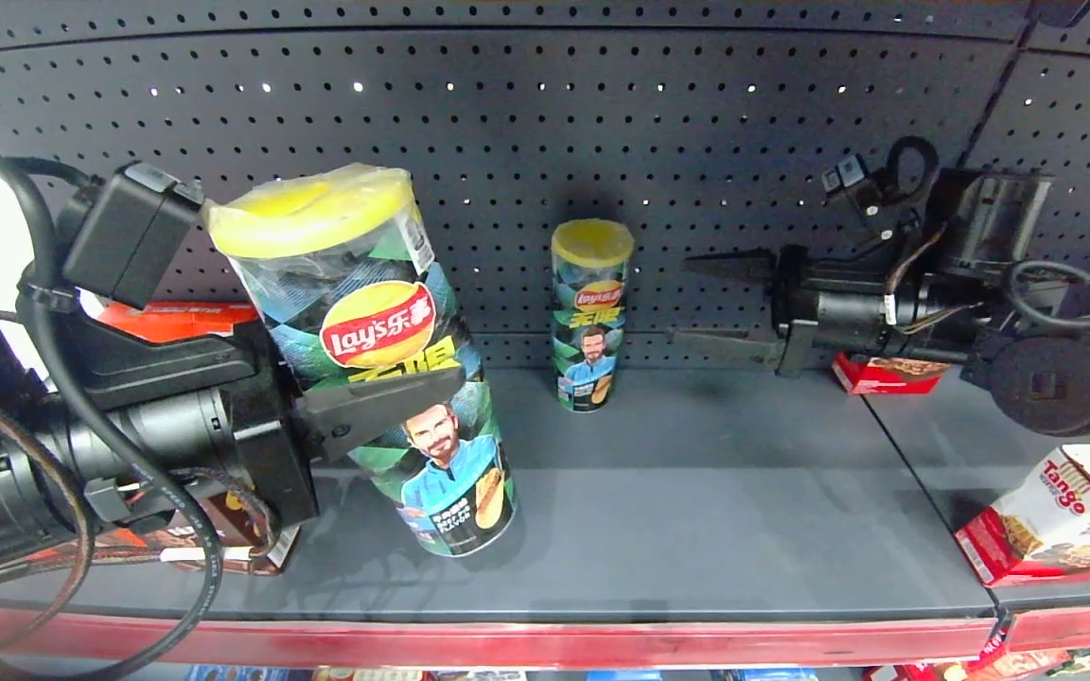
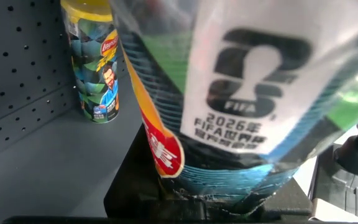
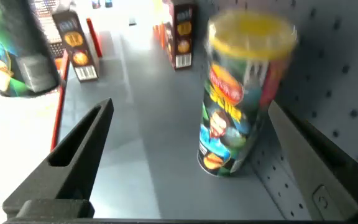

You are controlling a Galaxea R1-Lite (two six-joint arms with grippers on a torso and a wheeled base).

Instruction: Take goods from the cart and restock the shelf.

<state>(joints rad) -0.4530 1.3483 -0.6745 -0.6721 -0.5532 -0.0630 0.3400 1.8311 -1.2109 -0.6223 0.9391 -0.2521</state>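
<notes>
A tall chip can [image 1: 384,350] with a yellow lid leans tilted over the front left of the grey shelf [image 1: 696,492], and my left gripper [image 1: 413,378] is shut on its middle. Its base sits at or just above the shelf surface. The left wrist view has this can's wrapper [image 2: 241,93] close up. A second, identical can [image 1: 590,317] stands upright against the pegboard at the back centre, also seen as the far can [image 2: 95,68] and the upright can [image 3: 241,93]. My right gripper [image 1: 706,305] hangs open just right of it, not touching, its fingers [image 3: 73,155] spread with nothing between them.
Red wafer boxes [image 1: 1056,515] lie at the shelf's front right, and a small red box [image 1: 886,374] sits under the right arm. An orange box [image 1: 176,320] and dark boxes [image 1: 223,539] are behind and below the left arm. The shelf's red front lip [image 1: 507,643] runs along the near edge.
</notes>
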